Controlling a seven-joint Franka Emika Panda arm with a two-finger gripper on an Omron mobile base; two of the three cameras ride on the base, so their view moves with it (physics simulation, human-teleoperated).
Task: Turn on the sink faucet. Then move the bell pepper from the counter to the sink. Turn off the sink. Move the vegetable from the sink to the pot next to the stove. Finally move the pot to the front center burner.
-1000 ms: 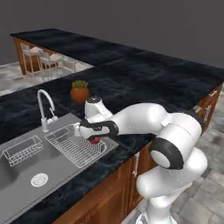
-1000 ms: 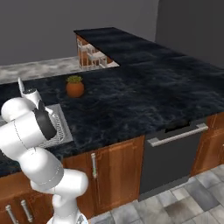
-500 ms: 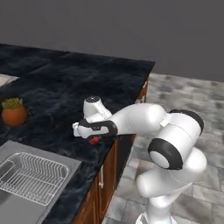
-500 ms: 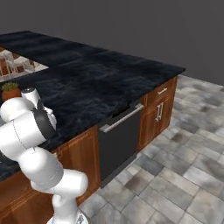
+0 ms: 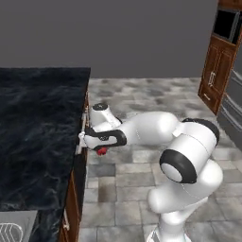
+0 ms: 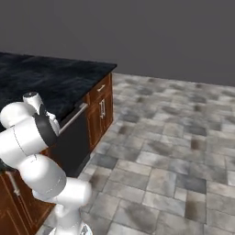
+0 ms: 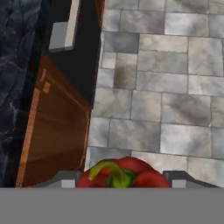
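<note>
End effector (image 7: 121, 180) clamped on bell pepper (image 7: 121, 173).

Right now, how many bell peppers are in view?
1. The red bell pepper with a green stem sits between the gripper fingertips, held out past the dark stone counter edge, above the grey tiled floor. No others visible.

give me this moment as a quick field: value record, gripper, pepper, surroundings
gripper: shut on the bell pepper
bell pepper: red with green stem, held between the fingers
position: gripper sits past the counter edge, above the tiled floor
below hand: wooden cabinet front and floor tiles
dish rack: corner at lower left of the left base view
</note>
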